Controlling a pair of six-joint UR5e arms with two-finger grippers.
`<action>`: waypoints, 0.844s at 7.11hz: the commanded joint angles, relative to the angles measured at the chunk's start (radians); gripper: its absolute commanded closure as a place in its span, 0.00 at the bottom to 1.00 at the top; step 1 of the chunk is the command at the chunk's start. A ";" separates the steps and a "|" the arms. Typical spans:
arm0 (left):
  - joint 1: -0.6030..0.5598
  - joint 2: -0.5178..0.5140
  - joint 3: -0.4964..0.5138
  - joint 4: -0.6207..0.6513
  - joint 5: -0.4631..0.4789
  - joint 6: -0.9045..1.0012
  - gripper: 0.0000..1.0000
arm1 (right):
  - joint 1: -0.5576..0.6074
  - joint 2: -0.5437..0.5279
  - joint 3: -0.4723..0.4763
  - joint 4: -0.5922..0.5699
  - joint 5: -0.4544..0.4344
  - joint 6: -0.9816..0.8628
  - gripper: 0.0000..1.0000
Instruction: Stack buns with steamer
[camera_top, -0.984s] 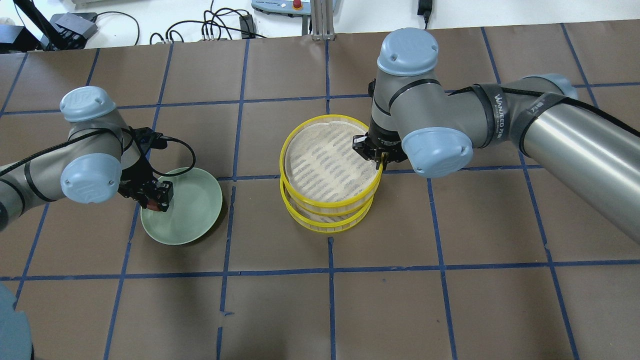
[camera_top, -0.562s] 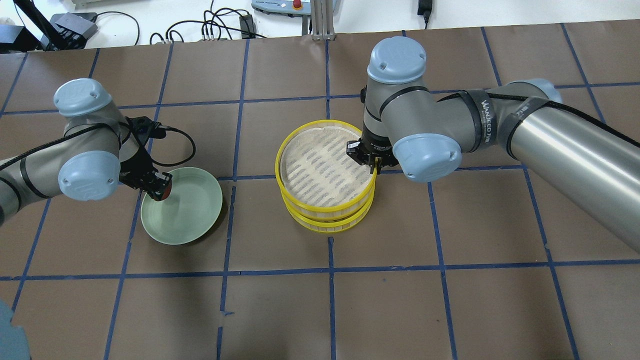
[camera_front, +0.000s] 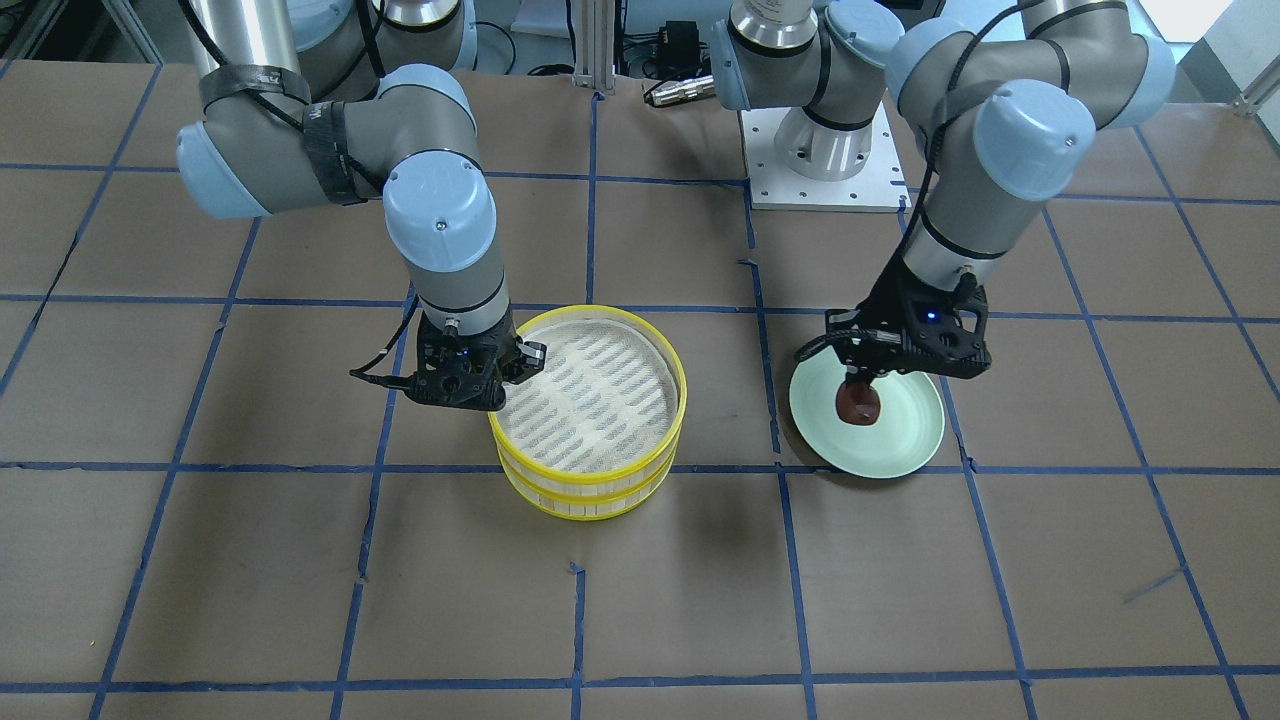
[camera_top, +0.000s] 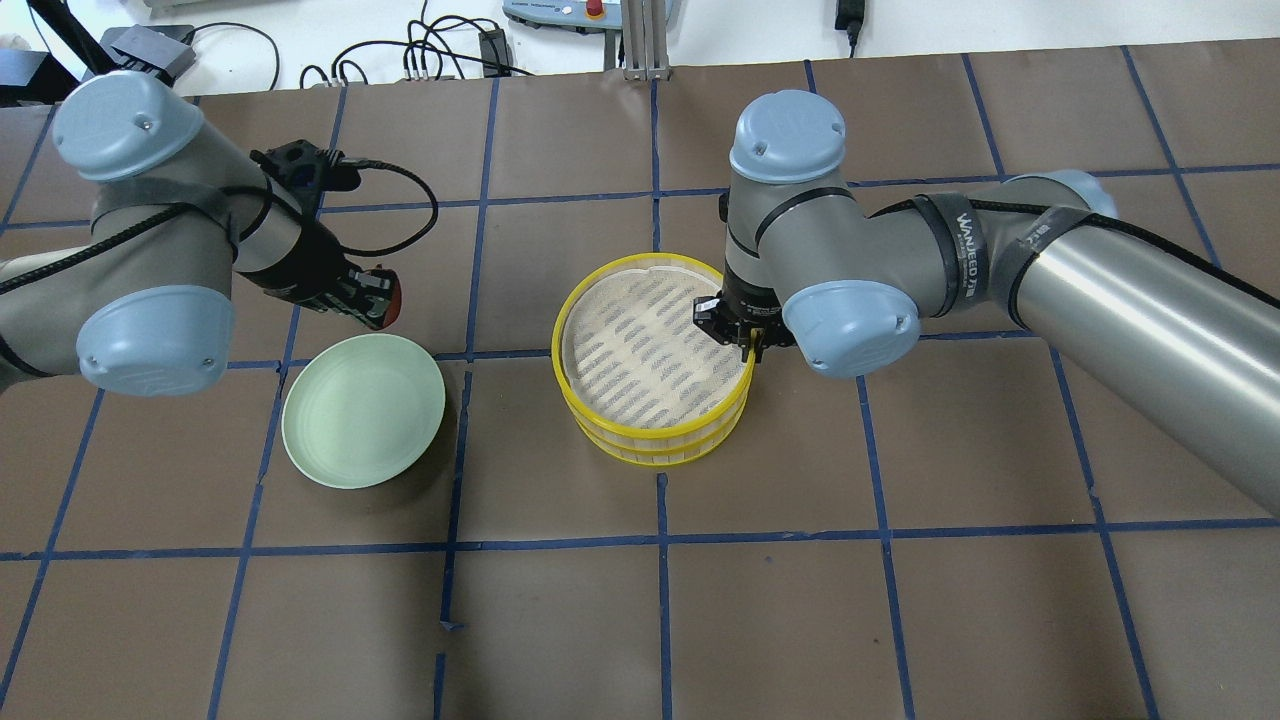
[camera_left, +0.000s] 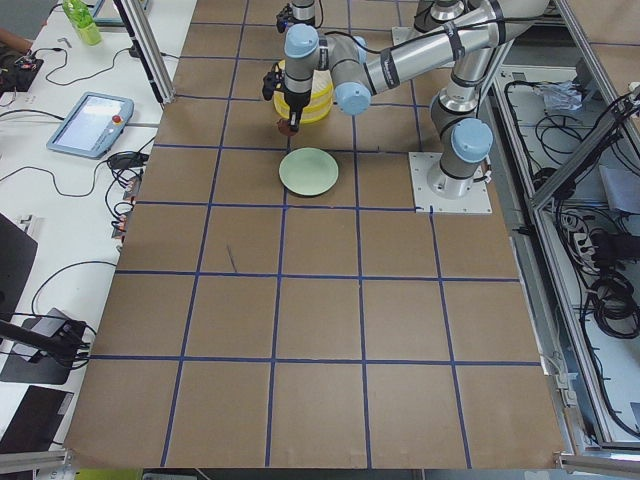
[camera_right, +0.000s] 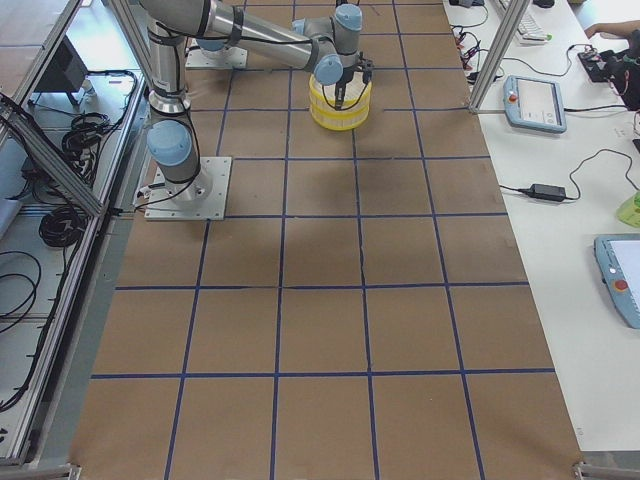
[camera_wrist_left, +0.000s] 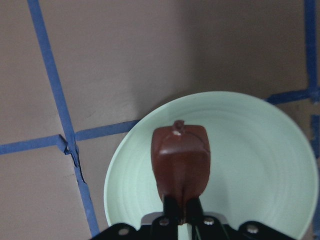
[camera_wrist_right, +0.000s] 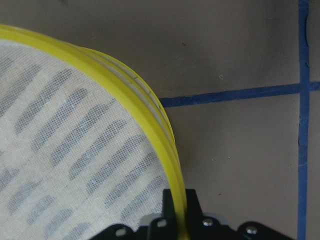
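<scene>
My left gripper (camera_top: 372, 298) is shut on the reddish-brown bun (camera_top: 393, 296) and holds it in the air above the green plate (camera_top: 363, 430). The left wrist view shows the bun (camera_wrist_left: 180, 162) pinched between the fingers over the plate (camera_wrist_left: 255, 150). My right gripper (camera_top: 746, 342) is shut on the yellow rim (camera_wrist_right: 167, 150) of the top steamer tray (camera_top: 640, 340), which sits on a second yellow tray. The top tray's mesh is bare. The white bun is out of view.
The brown table has blue tape grid lines (camera_top: 660, 540). Cables and a pendant (camera_top: 560, 10) lie beyond the far edge. The robot's base plate (camera_front: 820, 170) stands between the arms.
My left gripper has risen off the plate with the reddish-brown bun and moved toward the table's far side. My right gripper has shifted the top tray a little left, in line with the lower one.
</scene>
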 joint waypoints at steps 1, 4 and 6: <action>-0.218 -0.038 0.074 0.030 -0.036 -0.306 0.89 | 0.000 0.001 -0.002 0.000 0.002 -0.011 0.00; -0.375 -0.200 0.108 0.289 -0.102 -0.670 0.01 | -0.123 -0.125 -0.105 0.172 0.017 -0.066 0.00; -0.375 -0.196 0.111 0.285 -0.099 -0.666 0.00 | -0.185 -0.213 -0.255 0.461 0.009 -0.109 0.00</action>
